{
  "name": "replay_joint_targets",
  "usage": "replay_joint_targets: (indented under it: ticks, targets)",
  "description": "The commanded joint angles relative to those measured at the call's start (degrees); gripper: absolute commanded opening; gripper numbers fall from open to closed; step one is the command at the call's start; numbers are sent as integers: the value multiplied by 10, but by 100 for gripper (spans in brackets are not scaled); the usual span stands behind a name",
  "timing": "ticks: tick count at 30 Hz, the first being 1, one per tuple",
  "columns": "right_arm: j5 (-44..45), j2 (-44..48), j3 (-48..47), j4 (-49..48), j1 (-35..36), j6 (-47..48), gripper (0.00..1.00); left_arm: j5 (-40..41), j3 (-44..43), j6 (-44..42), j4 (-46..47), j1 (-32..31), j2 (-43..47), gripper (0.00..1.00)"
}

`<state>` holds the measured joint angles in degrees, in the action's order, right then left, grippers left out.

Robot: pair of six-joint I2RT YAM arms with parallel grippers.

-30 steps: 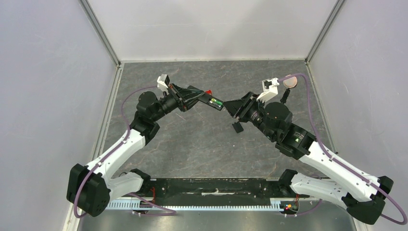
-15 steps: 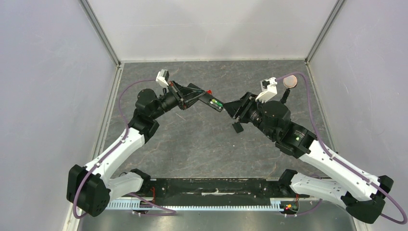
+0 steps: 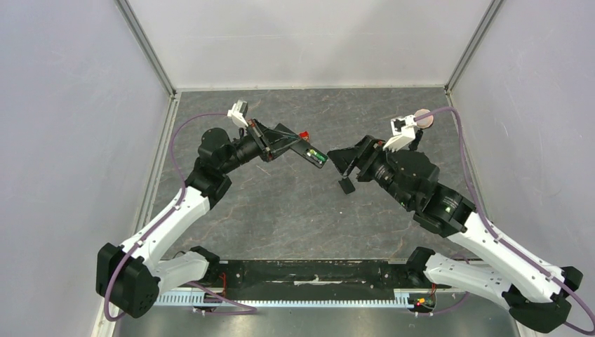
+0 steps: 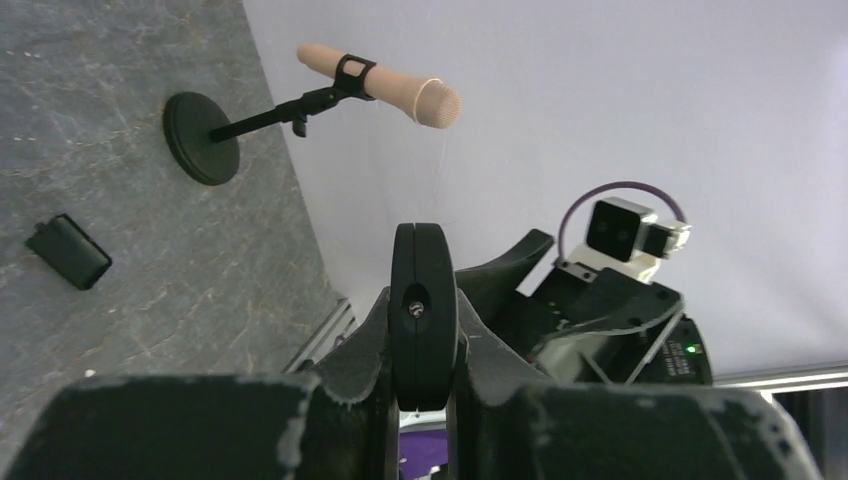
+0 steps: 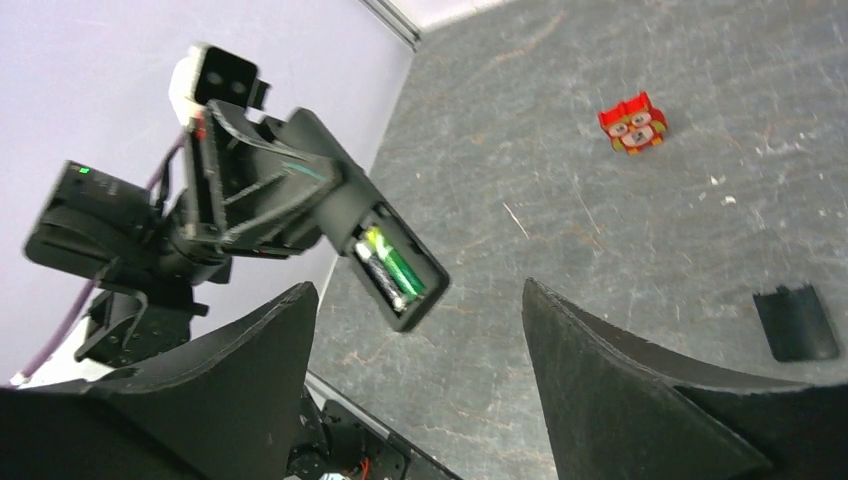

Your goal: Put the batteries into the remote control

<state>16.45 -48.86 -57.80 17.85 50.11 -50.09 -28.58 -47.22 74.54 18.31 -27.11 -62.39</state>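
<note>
My left gripper [image 3: 284, 145] is shut on the remote control [image 3: 312, 153], a slim black bar held up above the table with its open compartment toward the right arm. Both batteries lie side by side in that compartment: the green one [image 5: 399, 268] and the dark one with a pale end [image 5: 380, 273]. From the left wrist the remote [image 4: 423, 300] shows end-on, clamped between the fingers [image 4: 423, 400]. My right gripper [image 3: 342, 160] stands open a short way right of the remote's end, touching nothing. Its fingers [image 5: 418, 292] are spread wide in the right wrist view.
A small black battery cover [image 3: 344, 185] lies flat on the table below the right gripper, also visible as the cover [image 5: 797, 322]. A red owl figure sits behind the remote. A microphone stand [image 4: 200, 137] occupies the back right corner.
The right gripper has opened wide and drawn back to the right, away from the remote's end. The left gripper keeps its hold and has barely shifted.
</note>
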Motion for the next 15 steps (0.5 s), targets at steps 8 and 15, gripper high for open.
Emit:
replay_joint_targets:
  ticks: [8, 15]
  targets:
    - [-160, -37, -36, -72, 2, 158, 84, -172, -69, -130, 13, 0, -11, 2]
    - [-277, -55, -68, -9, 2, 248, 84, -287, -53, -143, 72, -1, -15, 2]
